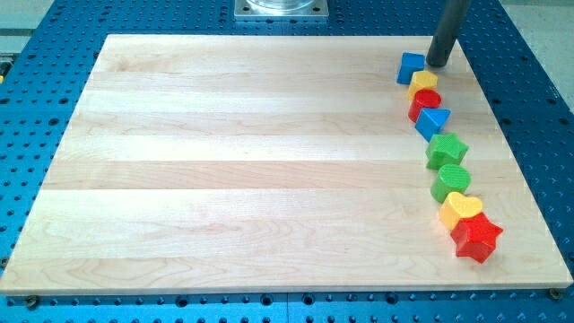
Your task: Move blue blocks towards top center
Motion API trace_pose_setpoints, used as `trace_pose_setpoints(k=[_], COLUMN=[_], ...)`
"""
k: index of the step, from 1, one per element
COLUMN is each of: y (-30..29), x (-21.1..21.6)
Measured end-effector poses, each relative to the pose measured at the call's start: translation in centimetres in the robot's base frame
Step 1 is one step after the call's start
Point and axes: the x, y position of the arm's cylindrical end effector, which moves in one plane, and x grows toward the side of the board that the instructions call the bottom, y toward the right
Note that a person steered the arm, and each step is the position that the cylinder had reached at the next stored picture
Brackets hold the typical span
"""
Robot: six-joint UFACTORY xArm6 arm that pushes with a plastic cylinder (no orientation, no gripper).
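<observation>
A blue cube-like block (411,67) sits near the view's top right of the wooden board (224,161). A blue triangular block (433,122) lies lower in the same column. My tip (439,64) stands just to the right of the blue cube, close to it or touching it. The dark rod rises from there to the view's top edge. Between the two blue blocks lie a yellow block (423,82) and a red block (424,100).
Below the blue triangle the column goes on: a green star (447,149), a green rounded block (450,181), a yellow heart (461,209) and a red star (476,237). A metal mount (282,9) sits at the top centre. Blue perforated table (538,108) surrounds the board.
</observation>
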Motion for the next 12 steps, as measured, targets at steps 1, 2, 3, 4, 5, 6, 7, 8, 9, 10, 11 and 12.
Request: trace_pose_setpoints(k=[1,2,3,4,5,6,7,8,9,10,11,12], y=[-0.1,-0.3,0.4,-0.2,1.8,2.2,2.0,1.2,-3.0,-7.5,-14.4,-7.7], x=[0.0,0.0,-1.0,-1.1,1.6,3.7,3.8,3.9,4.2,3.7,3.4,3.5])
